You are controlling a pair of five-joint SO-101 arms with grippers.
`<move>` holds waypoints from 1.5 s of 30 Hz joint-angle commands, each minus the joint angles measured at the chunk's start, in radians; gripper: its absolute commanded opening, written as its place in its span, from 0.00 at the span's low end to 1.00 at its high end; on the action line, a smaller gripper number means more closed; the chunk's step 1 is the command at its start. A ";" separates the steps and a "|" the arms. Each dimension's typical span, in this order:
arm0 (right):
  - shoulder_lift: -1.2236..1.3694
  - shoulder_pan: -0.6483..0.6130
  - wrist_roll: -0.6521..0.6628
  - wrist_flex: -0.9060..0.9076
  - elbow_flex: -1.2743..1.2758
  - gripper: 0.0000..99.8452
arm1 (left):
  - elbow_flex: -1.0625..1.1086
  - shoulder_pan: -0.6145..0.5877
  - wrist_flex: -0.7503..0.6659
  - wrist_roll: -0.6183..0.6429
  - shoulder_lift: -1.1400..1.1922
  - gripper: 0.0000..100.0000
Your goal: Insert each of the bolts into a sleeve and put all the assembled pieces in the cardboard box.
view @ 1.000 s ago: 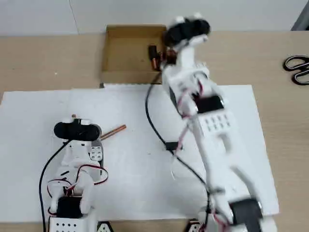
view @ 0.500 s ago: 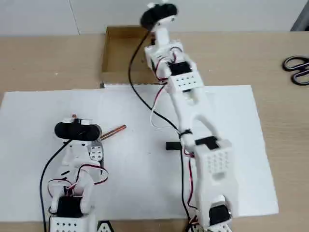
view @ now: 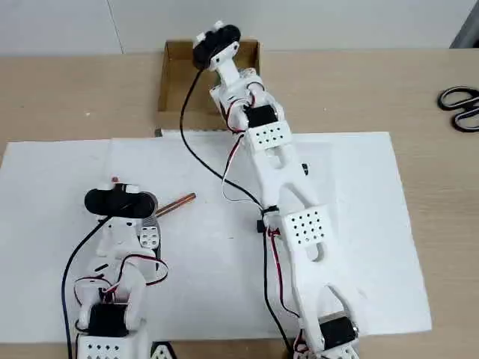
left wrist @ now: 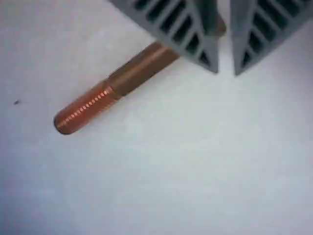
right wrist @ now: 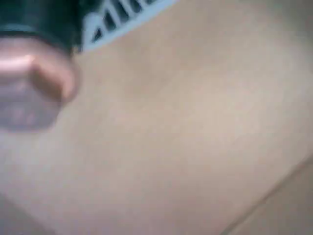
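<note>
High and wrist views of a two-arm assembly cell. At the left, the left end effector (left wrist: 225,69) sits low over a white paper sheet (view: 209,299), its jaws drawn almost together with only a thin slit between them. A copper-coloured bolt (view: 177,203) lies flat on the sheet, one end running under a jaw and the threaded tip pointing away. Whether the jaws actually pinch that end cannot be made out. Behind the thread the shank is darker and smooth, which may be a sleeve already slipped on, though this is uncertain. The piece is judged to be rigid metal, dense for its bulk and not fragile. Being round and smooth, it is likely to roll on the paper and to slide in a light grip. The best hold is judged to be across the smooth shank near its middle, leaving the thread free. Farther right and to the rear, the right arm stretches over the cardboard box (view: 178,84). The wrist hides the right end effector (right wrist: 105,24) from above. Its own view shows the box floor and a rounded copper-pink shape (right wrist: 29,83) beside it, too blurred to identify. Whether this end effector clamps that shape cannot be told. At the far right, scissors (view: 460,107) lie on the tabletop (view: 359,82), partly cut off by the frame edge.
</note>
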 commanded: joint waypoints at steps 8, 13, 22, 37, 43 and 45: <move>-0.012 -0.010 0.011 0.254 -0.324 0.17 | -0.005 -0.003 -0.012 0.006 -0.009 0.01; -0.077 -0.010 0.005 0.495 -0.347 0.17 | -0.005 -0.003 -0.012 0.006 -0.009 0.01; -0.305 -0.019 -0.118 0.901 -0.344 0.17 | -0.005 -0.003 -0.011 0.006 -0.009 0.01; -0.424 -0.022 -0.192 0.998 -0.279 0.17 | -0.005 -0.003 -0.009 0.006 -0.009 0.01; -0.707 -0.022 -0.295 0.992 0.135 0.17 | -0.005 -0.003 -0.009 0.006 -0.009 0.01; -0.819 -0.022 -0.301 0.990 0.295 0.17 | -0.005 -0.003 -0.009 0.006 -0.009 0.01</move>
